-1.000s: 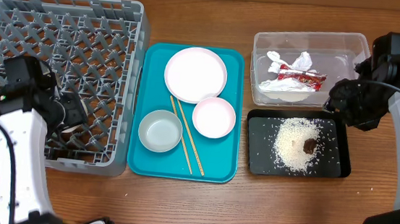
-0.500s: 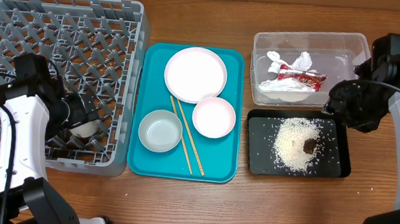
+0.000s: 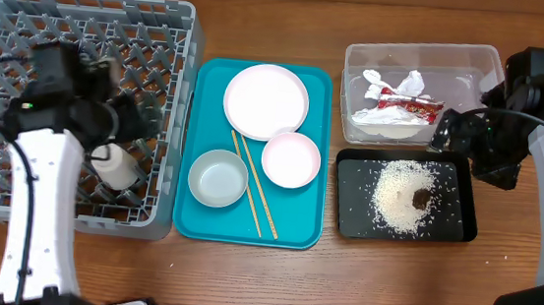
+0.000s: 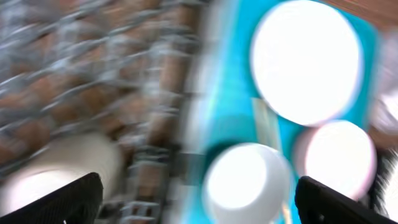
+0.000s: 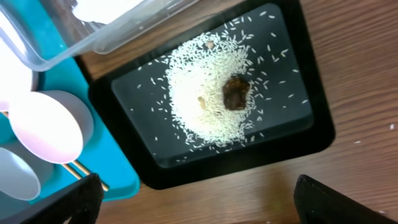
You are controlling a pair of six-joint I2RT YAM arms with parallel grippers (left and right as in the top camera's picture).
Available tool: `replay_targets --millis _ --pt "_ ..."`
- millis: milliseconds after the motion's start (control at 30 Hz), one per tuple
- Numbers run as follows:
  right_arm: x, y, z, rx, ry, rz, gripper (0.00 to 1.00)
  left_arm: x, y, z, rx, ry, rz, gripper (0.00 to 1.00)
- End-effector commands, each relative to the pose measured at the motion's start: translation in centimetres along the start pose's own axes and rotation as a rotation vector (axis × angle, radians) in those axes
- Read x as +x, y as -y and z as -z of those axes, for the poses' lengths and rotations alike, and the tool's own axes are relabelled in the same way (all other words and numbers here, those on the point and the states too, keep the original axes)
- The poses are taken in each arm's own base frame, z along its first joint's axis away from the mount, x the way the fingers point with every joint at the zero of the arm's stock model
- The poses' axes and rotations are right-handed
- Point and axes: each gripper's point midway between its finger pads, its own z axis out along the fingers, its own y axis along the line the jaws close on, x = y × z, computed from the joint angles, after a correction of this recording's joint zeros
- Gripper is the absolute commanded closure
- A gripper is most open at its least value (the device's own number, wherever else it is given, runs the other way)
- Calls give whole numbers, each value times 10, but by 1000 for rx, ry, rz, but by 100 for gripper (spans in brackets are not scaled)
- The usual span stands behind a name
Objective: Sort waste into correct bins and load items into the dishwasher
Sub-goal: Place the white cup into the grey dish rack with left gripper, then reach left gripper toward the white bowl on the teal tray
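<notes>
The white cup (image 3: 118, 167) stands upright in the grey dish rack (image 3: 88, 3); it shows blurred in the left wrist view (image 4: 56, 168). My left gripper (image 3: 129, 120) is open and empty above the rack's right side. The white plate (image 3: 267, 101), small dish (image 3: 291, 159), grey bowl (image 3: 218, 177) and chopsticks (image 3: 254, 186) sit on the teal tray (image 3: 300, 224). The clear tub (image 3: 457, 65) holds the wrapper (image 3: 409, 108) and napkin (image 3: 396, 84). The black tray (image 3: 351, 214) holds rice (image 5: 205, 106) and the brown lump (image 5: 236, 93). My right gripper (image 3: 448, 133) is open and empty over it.
The left wrist view is motion-blurred but shows the bowl (image 4: 245, 183), plate (image 4: 305, 62) and small dish (image 4: 339, 158). Bare wooden table lies in front of the black tray (image 5: 261, 186) and between the trays.
My left gripper has let go of the cup, which now stands in the rack, and has lifted and swung toward the far right. The right arm barely moved.
</notes>
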Motion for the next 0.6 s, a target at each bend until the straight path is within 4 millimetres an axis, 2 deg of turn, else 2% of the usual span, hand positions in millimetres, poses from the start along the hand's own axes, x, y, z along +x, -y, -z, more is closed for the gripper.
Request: replay_targets --millis 0,167,200,367,567 --pt "-4 -8 15 -39 52 12 0 8 58 5 103 -4 -154 0" --pt "-4 -7 15 -35 52 13 0 42 124 -11 200 -93 -315 0" --pt "-4 -7 15 -35 52 13 0 47 129 -15 190 -105 -344 0" --pt "-4 -7 15 -35 51 12 0 66 124 -42 13 -175 -435 4" --pt "-3 -7 15 -34 49 12 0 102 121 -74 -65 -347 -489 18"
